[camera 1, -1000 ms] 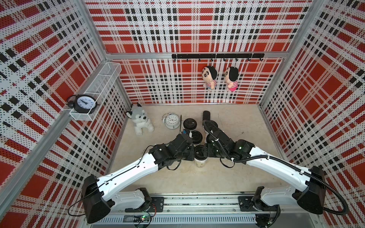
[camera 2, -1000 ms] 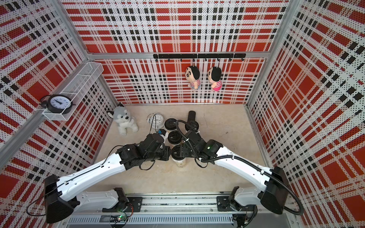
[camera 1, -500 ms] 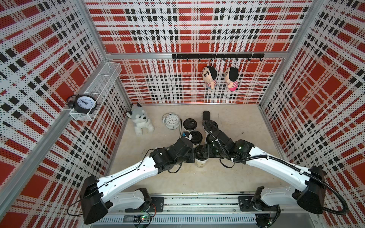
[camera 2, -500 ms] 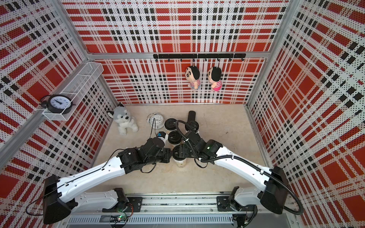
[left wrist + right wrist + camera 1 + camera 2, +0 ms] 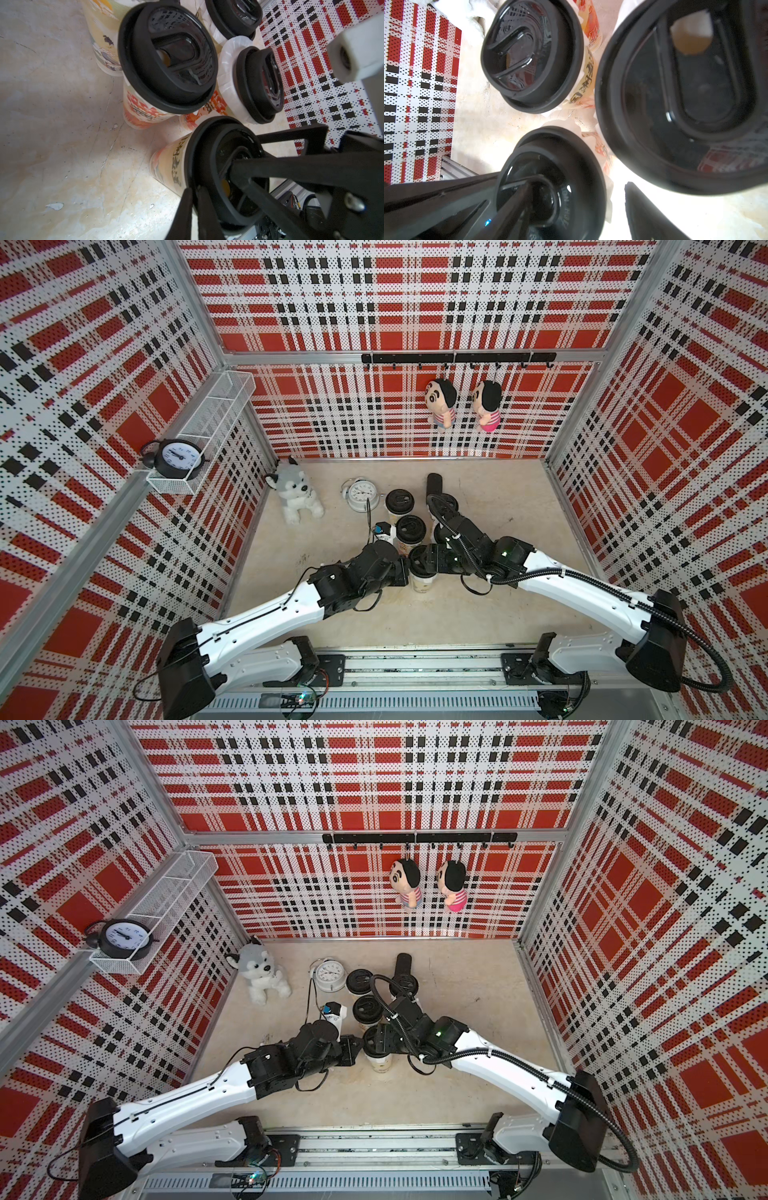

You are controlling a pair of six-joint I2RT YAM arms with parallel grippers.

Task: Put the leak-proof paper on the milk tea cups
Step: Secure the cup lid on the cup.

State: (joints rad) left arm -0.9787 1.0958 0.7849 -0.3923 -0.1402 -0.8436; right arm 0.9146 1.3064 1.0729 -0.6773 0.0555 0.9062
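Your right pincer [image 5: 584,181] stands open over the front cup [image 5: 168,164]. One finger bears on its black lid [image 5: 204,149] and the other hangs clear beside the rim. Your left pincer [image 5: 194,190] is closed at that rim on the opposite side (whether it pinches anything, I cannot tell). The milk tea cups [image 5: 143,112] cluster mid-worktop [image 5: 374,614], with this one nearest the front edge. The leak-proof paper [image 5: 227,60] shows as a white frill under neighbouring lids, and a pale edge peeks round this lid too. I judge you are seating the lid over the sheet. Press straight down and centred, so the tall cup doesn't tip into its close neighbours, and see that the frill sits even all round.
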